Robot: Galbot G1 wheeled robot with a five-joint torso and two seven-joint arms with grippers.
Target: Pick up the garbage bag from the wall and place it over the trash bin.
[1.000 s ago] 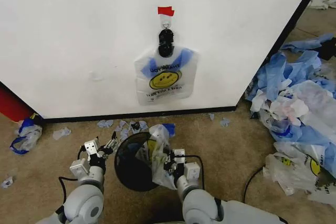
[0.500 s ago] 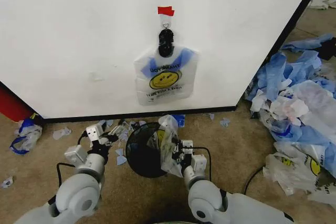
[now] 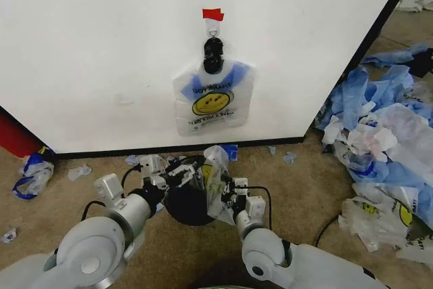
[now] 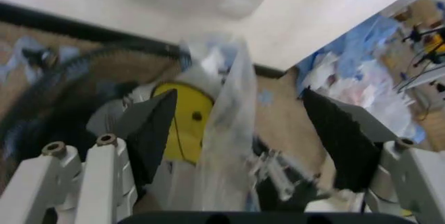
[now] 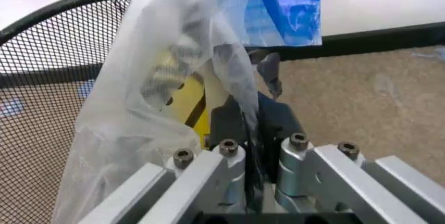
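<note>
Head view, items on the floor before the white wall (image 3: 101, 52):

- Trash bin (image 3: 184, 204): round, black wire mesh, standing upright on the tan carpet (image 3: 304, 187) close to the wall's black base strip (image 3: 135, 149).
- Garbage bag (image 3: 218, 184): thin, translucent white, with a yellow face print and a blue handle (image 3: 230, 151). It hangs bunched and upright at the right side of the bin's rim, partly over the opening.
- Right tool (image 3: 226, 199): beside the bin's right edge, fingers pressed together on a fold of the bag. Right wrist view shows the film (image 5: 174, 78) drawn down between the closed fingers (image 5: 230, 174), mesh (image 5: 49, 67) behind it.
- Left tool (image 3: 177, 172): reaching over the bin's left rim toward the bag, fingers spread. Left wrist view shows the two dark fingertips (image 4: 156, 125) wide apart with the bag (image 4: 226, 114) standing between them, not touching either as far as can be told.
- Second bag (image 3: 214, 98): same print, hanging flat on the wall from a black clip (image 3: 214, 54) under a piece of red tape (image 3: 213, 14).
- Heap of blue and white plastic sheets (image 3: 382, 140): on the floor at the right, well apart from the bin.
- Small plastic scraps (image 3: 80, 171): scattered along the base strip.
</note>
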